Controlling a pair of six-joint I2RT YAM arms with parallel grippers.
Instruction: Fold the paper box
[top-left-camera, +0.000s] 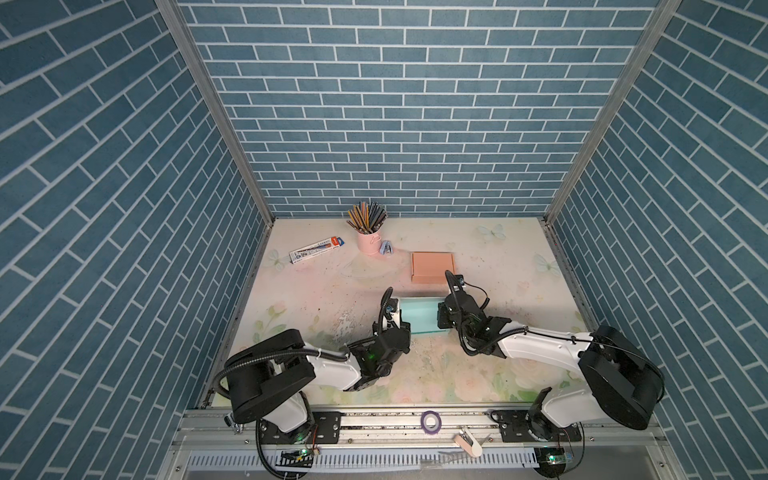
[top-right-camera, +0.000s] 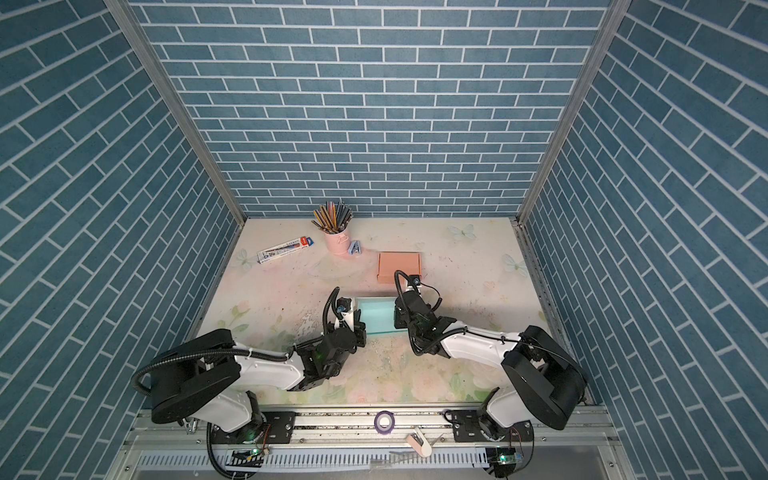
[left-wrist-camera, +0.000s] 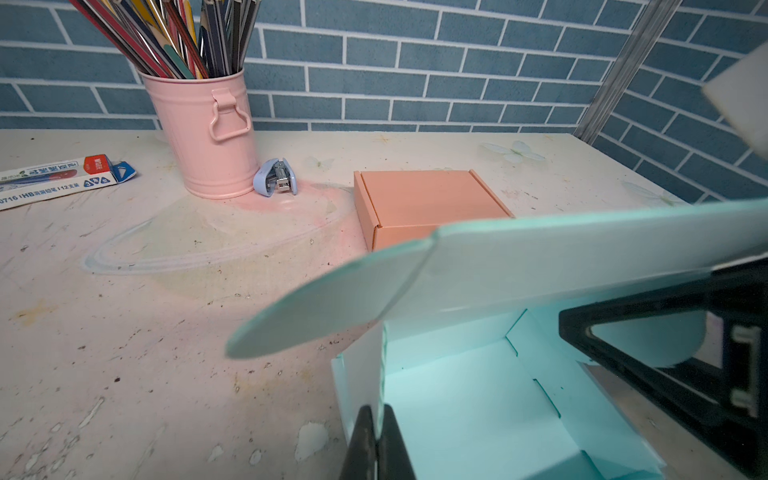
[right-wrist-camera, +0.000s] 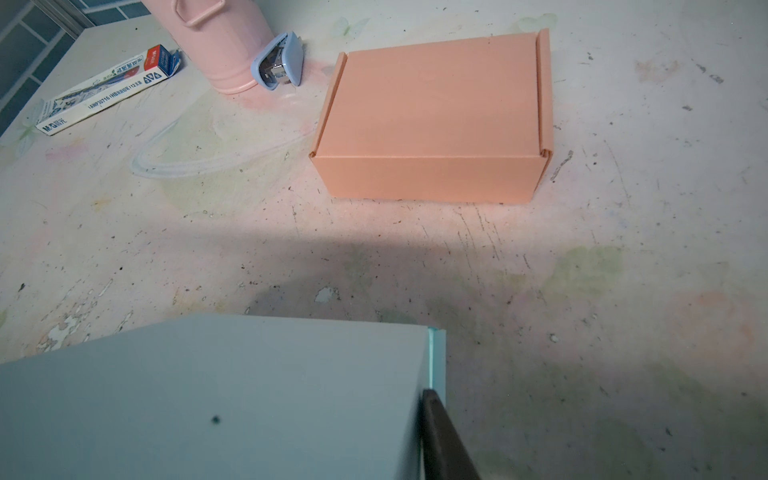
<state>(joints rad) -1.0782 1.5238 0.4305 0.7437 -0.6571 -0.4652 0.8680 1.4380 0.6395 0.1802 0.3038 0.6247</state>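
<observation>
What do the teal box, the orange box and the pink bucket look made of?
The teal box: thin matte card, by its creased flaps. The orange box: matte cardboard; folded side tabs show. The pink bucket: probably painted sheet metal, given its sheen and bent handle.

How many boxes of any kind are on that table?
3: the open teal box at mid-table, the closed orange box just behind it, and the flat pencil carton at back left, left of the pink cup. None seems hidden.
</observation>
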